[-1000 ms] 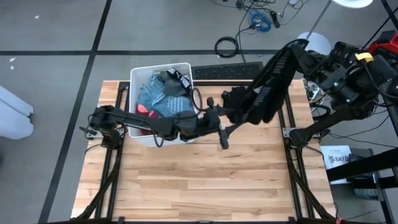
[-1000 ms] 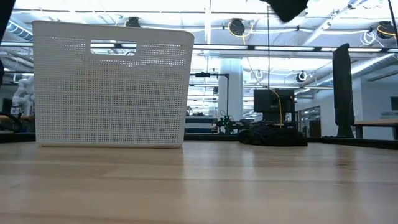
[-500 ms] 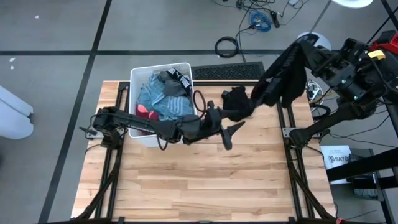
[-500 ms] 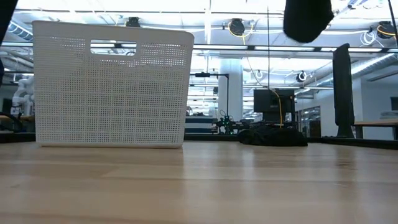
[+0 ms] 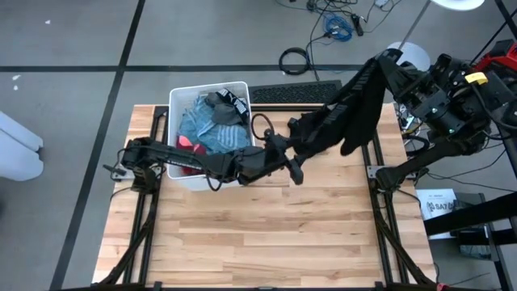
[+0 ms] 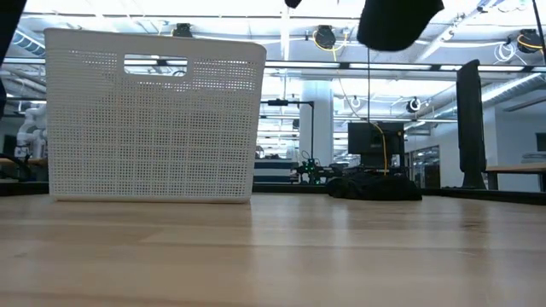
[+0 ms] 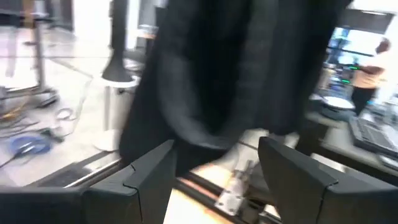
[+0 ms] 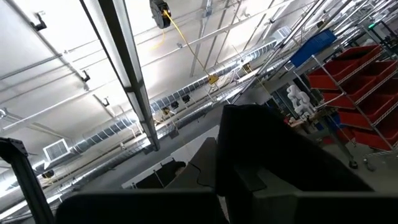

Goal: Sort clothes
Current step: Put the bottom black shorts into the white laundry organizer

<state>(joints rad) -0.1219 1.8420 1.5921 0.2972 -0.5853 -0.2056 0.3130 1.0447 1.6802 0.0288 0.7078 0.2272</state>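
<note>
Here my right gripper (image 5: 386,58), pinched shut on the long black fabric garment (image 5: 343,117), holds it high so it hangs lengthwise down toward my spread left gripper (image 7: 214,168), the nearer one, waiting just beside its lower part.

Worktop (image 5: 266,234), bin at rear left.
Bin (image 5: 182,99) holds clothes (image 5: 212,121); a garment (image 5: 355,105) hangs above the rear right, left claw (image 5: 292,166) just beside its lower end.
</note>
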